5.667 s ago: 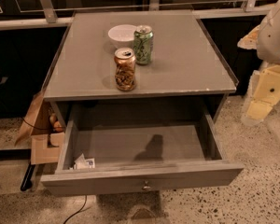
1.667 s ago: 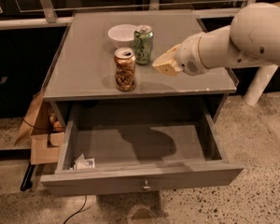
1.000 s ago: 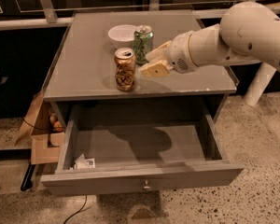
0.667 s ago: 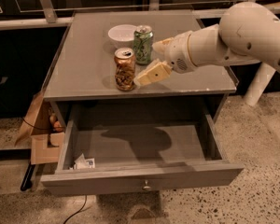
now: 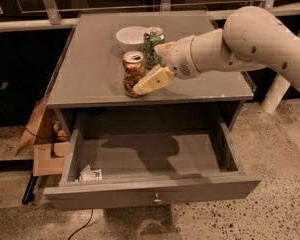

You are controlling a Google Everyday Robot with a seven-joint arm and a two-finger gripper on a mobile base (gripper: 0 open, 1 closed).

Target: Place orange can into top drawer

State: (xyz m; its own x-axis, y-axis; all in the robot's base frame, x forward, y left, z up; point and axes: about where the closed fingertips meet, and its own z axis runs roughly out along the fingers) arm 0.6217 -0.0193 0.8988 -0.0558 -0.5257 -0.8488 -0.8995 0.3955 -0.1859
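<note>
Orange-brown can (image 5: 133,74) upright on the grey table top (image 5: 90,59), upper middle of the frame, just in front and left of a green can (image 5: 153,43), with a white bowl (image 5: 130,35) behind. Not yet in the drawer (image 5: 115,196), pulled fully out across the lower half and holding only a paper scrap (image 5: 90,174) near its left front corner. Gripper (image 5: 148,68) reaching in from the right at can height, spread wide and gripping nothing: one cream finger (image 5: 152,80) lying across the can's lower right side, the other up beside the green can.

Judged to be the closing-in for the grasp. Slide further left to bring the can squarely between the fingers, at mid-height and well below the rim. Keep the rear finger off the green can, to avoid toppling it or shoving the bowl. Close firmly enough to prevent slipping, gently enough to spare the thin metal. Lift straight up, carry forward past the table edge, then lower into the open middle of the drawer, away from the scrap.
</note>
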